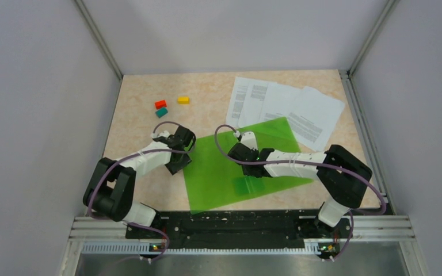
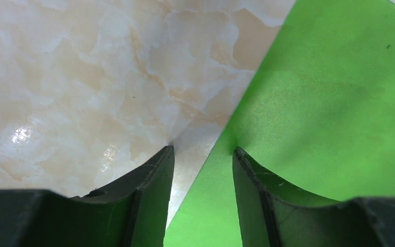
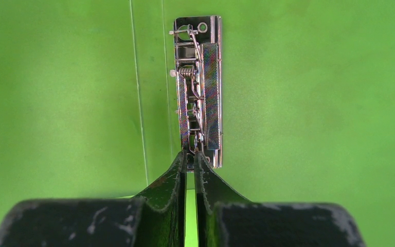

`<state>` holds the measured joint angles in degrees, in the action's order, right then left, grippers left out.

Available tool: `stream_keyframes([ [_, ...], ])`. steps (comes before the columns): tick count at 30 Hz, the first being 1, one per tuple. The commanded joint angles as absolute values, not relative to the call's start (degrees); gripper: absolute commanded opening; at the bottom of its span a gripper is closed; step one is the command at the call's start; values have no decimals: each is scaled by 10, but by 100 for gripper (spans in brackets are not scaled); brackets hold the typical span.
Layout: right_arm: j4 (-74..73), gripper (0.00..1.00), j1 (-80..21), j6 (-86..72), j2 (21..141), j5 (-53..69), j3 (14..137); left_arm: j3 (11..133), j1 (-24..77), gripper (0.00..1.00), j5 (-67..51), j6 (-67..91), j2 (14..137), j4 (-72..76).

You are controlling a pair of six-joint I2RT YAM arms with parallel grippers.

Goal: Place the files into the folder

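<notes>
Right claw (image 3: 191, 154) against folder (image 3: 313, 103) clip (image 3: 201, 87)

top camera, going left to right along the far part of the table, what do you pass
red block → yellow block → files; the teal block sits directly in front of the red one, so it is left out

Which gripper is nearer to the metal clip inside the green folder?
Right. The right gripper, jaws shut, is at the near end of the clip. The left gripper is away from the clip, jaws open over the left edge of the folder.
</notes>
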<state>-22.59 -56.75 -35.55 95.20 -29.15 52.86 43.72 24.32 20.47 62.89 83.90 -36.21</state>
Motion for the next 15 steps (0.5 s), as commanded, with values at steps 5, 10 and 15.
stream_keyframes([
  [5,-290,5,-550,-332,963,-222,496,440,250,67,160,572,842,-374],
  [10,-250,5,-548,-331,965,-145,498,486,266,82,142,521,794,-382],
  [15,-223,5,-548,-341,970,-93,510,521,294,82,122,511,795,-385],
])
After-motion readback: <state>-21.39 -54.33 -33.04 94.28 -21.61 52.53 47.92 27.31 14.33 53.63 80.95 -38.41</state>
